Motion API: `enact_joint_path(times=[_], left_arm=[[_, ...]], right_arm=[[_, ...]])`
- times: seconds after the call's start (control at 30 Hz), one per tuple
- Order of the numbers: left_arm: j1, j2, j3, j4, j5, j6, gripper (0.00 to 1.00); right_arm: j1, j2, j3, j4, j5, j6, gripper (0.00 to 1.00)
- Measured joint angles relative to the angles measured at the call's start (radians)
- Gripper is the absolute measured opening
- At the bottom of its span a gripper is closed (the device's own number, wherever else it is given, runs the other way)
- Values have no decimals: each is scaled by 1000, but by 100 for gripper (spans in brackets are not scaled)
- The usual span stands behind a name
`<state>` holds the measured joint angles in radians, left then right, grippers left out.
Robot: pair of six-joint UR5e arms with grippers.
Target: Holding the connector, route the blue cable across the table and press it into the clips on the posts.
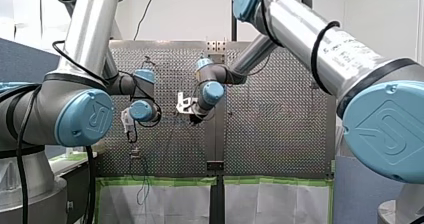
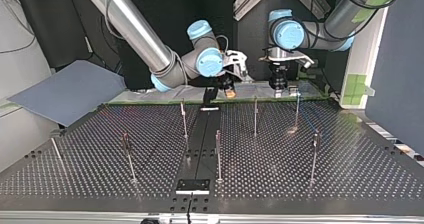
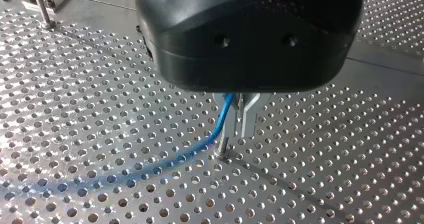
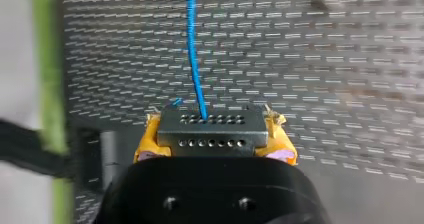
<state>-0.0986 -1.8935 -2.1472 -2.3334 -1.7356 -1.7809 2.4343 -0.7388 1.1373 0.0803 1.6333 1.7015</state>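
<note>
Perforated metal table (image 2: pixel 350 174), dark strip (image 2: pixel 202 134) down its middle, thin upright posts (image 2: pixel 255 116) standing apart across it.

Item: right gripper (image 4: pixel 214 143). You see its yellow pads (image 4: pixel 281 136) clamped on either side of the connector (image 4: pixel 210 128), a grey block with two rows of small holes. In the top view it hangs at the table's edge nearest the arms, just beside the strip.

Item: cable (image 4: pixel 192 49), blue. It leaves the connector's upper face and runs straight ahead over the table. In the left wrist view you find it lying in a curve on the holes, then rising to the left gripper (image 3: pixel 242 121).

Item: left gripper, black body, directly over one post (image 3: pixel 223 146). You cannot tell whether it grips the cable or only stands beside it.
</note>
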Motion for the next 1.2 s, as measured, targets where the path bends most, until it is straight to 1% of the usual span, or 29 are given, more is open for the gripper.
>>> enact_joint_path(times=[0.1,0.23,0.4,0.5,0.6,1.0,1.03,1.07,1.1,1.2], left_arm=[[0,0,0,0,0,0,9],[-5,5,-5,-5,5,5,9],[-19,28,-46,-20,33,47,9],[-21,31,-74,-22,38,74,9],[-21,32,-87,-23,39,87,9],[-22,32,-92,-23,40,92,9],[-22,32,-92,-23,40,92,12],[-22,31,-92,-22,40,94,12],[-23,27,-90,-17,39,97,12],[-26,14,-88,-7,37,103,12]], right_arm=[[0,25,0,17,0,0,0],[0,35,0,23,0,0,0],[0,37,0,24,0,0,0],[0,37,0,24,0,0,0],[0,37,0,24,0,0,0],[0,37,0,24,0,0,0],[0,37,0,24,0,0,0],[0,37,0,24,0,0,0],[-2,35,2,26,-2,-2,0],[-22,16,21,29,-22,-17,0]])
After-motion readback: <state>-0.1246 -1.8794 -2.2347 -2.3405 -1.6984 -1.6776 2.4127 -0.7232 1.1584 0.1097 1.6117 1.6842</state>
